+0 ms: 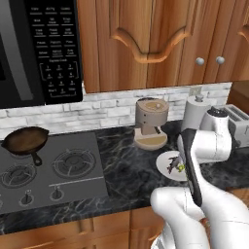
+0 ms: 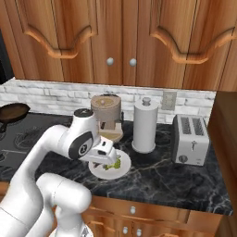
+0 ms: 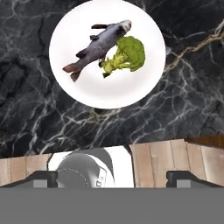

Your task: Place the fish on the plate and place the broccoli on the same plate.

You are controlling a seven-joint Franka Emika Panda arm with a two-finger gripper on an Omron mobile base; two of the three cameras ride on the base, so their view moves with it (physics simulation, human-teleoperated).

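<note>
End effector [image 3: 112, 177] in the hand view: fingertips [image 3: 41, 178] spread wide, pinching nothing, poised above the counter [image 3: 188, 87] near its front edge. Directly ahead lies a round white plate [image 3: 83, 87] on the dark marbled surface; the fish [image 3: 97, 45] lies diagonally across it and the broccoli [image 3: 127, 54] touches the fish's flank.

Left base view: the plate [image 1: 164, 161] sits near the counter's [image 1: 126, 170] front edge, in front of a beige coffee machine [image 1: 151, 121], partly hidden by the arm; fish [image 1: 173, 165] and broccoli [image 1: 181, 168] show as small dark and yellow-green patches on it. A dark frying pan [image 1: 24, 140] rests on the stove [image 1: 53, 170] at the left end, below a microwave [image 1: 39, 48].

Right base view: the end effector [image 2: 102, 158] hangs just over the plate [image 2: 121, 170], broccoli [image 2: 115, 164] visible beside it. A paper towel roll [image 2: 145, 125] and toaster [image 2: 190, 139] stand towards the counter's back edge, right of the plate.
</note>
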